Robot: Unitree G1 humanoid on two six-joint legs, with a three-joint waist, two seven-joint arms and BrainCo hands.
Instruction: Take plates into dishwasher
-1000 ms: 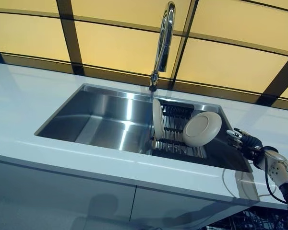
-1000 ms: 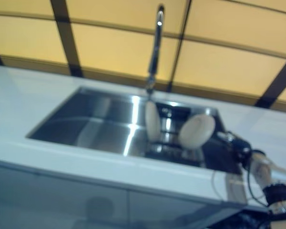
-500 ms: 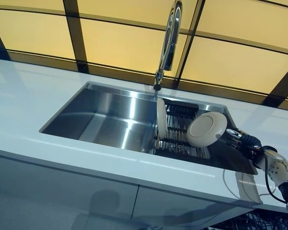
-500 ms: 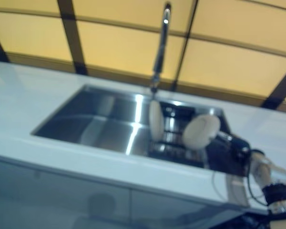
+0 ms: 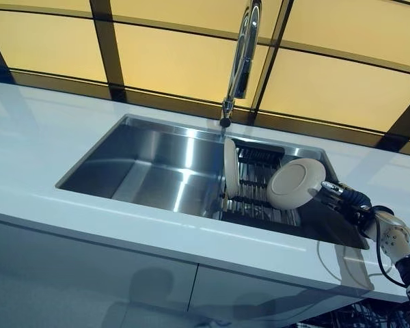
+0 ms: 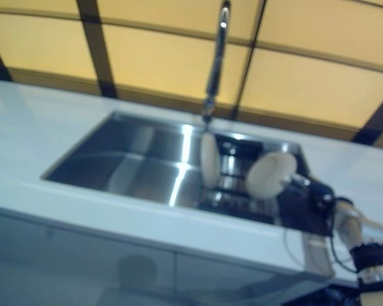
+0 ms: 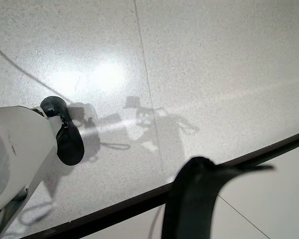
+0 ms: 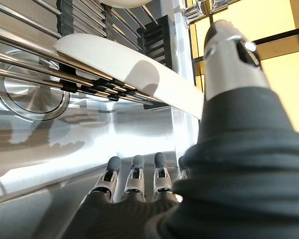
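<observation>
Reaching into the sink [image 5: 143,160] from the right, the right hand [image 5: 342,198] spreads straight fingers [image 8: 134,174] beside the tilted plate [image 5: 295,183] in the rack [image 5: 256,179]; contact unclear. Another plate [image 5: 230,169] stands upright. Left hand unseen.

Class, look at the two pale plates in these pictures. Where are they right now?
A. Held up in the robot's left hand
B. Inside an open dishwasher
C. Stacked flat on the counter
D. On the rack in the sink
D: both plates stand on the rack inside the sink, under the tap.
</observation>
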